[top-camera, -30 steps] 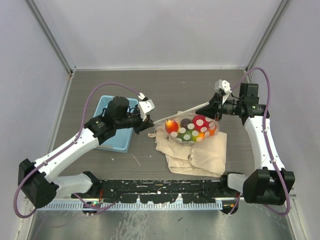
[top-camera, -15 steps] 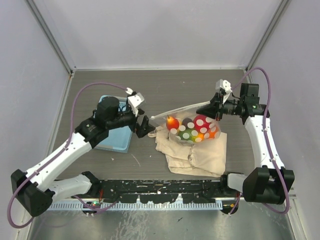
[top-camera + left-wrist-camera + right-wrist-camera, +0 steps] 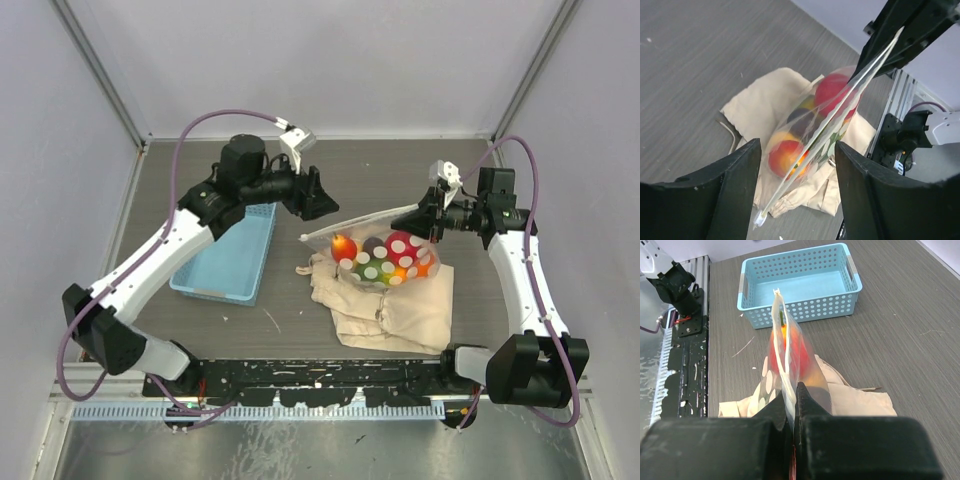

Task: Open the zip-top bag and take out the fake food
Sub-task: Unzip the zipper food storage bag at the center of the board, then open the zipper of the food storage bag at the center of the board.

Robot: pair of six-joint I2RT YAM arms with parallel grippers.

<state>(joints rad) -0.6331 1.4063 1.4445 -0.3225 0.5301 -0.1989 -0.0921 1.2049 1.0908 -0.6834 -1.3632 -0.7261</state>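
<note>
- While the right pincer (image 3: 428, 222) pinches the zip-top bag (image 3: 385, 258) by its strip, it hangs over the cloth bag (image 3: 392, 312) near the worktop (image 3: 350, 165) right edge.
- Inside it: fake food (image 3: 401, 243); zip probably open.
- Nearby, left pincer (image 3: 320, 200) spread, empty.

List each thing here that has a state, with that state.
zip-top bag, zip looks open, held up by one end
fake food, inside the bag
left gripper, open, empty
right gripper, shut on the zip strip
blue basket, empty
cloth bag, lying crumpled under the zip-top bag
</note>
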